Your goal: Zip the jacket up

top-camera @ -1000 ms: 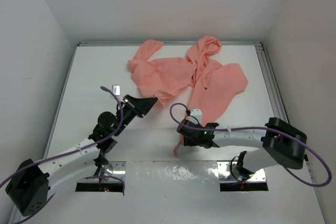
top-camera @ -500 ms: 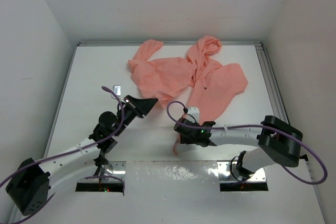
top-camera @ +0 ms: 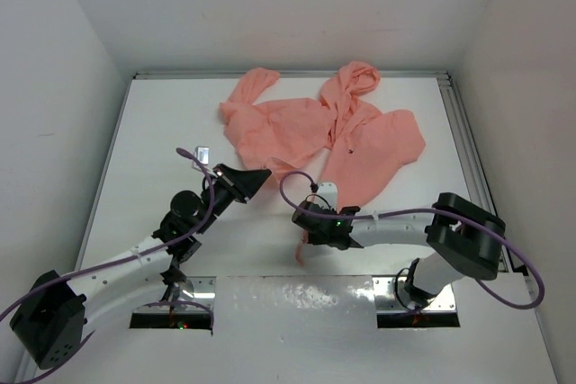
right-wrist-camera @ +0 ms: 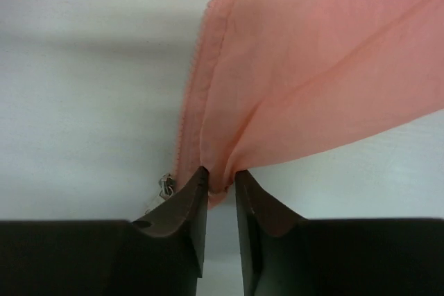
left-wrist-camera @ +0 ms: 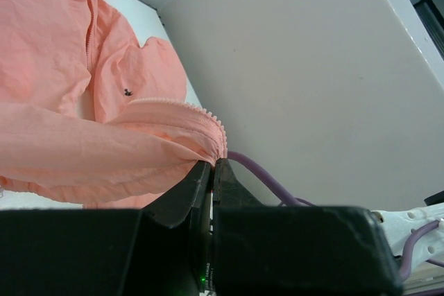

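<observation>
The salmon-pink jacket (top-camera: 324, 132) lies crumpled and open at the back middle of the table, one front panel trailing toward me. My left gripper (top-camera: 262, 174) is shut on the toothed zipper edge of the jacket (left-wrist-camera: 62, 143), which bunches at the tips (left-wrist-camera: 212, 162). My right gripper (top-camera: 308, 226) is closing on a fold of the jacket's lower corner (right-wrist-camera: 312, 53), between the fingers (right-wrist-camera: 191, 192) at the tips (right-wrist-camera: 220, 177). A small metal zipper slider (right-wrist-camera: 166, 186) shows just left of the right fingers, on the pink zipper tape.
A small pale tag-like object (top-camera: 201, 152) lies on the white table left of the left gripper. White walls close in on three sides. A metal rail (top-camera: 466, 150) runs along the right edge. Purple cables loop over both arms.
My right gripper has moved left and slightly away from me, while the jacket's lower corner has stayed where it was. The left arm has not moved.
</observation>
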Motion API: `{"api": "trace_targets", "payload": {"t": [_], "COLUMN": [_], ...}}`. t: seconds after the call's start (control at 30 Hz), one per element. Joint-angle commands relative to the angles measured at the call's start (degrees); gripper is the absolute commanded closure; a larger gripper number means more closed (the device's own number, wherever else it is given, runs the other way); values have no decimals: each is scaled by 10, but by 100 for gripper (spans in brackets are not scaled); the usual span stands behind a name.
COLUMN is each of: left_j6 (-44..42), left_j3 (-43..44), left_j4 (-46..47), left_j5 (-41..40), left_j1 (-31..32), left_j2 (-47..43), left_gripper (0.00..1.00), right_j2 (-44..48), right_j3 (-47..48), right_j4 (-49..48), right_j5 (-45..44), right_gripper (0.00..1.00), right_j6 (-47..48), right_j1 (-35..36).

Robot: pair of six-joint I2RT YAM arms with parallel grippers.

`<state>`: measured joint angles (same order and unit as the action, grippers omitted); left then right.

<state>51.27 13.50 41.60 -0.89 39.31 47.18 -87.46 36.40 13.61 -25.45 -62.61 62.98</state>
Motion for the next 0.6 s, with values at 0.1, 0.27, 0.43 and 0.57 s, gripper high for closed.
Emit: {"api": "trace_targets", "payload": {"t": [0.1,0.27,0.43,0.57], "left_j6": [-9,-4,10,37], "left_j3": [8,8,15,23], "left_j4": [1,3,34,58], "left_j5": [-7,-3,24,58], "left_j1": [-5,-5,-5,-5], "left_j2": [-9,-6,15,33], "left_gripper": [100,100,100,100], "right_j2": [-9,27,158,273], "right_j3": [-25,-34,-72,-100], "right_j4": [-5,-2,-131,-277], "right_j5": [12,1,1,-8], "right_gripper": [95,100,100,100], "right_j6": [-29,-20,45,112], "right_j1": [0,-4,-9,-15]}}
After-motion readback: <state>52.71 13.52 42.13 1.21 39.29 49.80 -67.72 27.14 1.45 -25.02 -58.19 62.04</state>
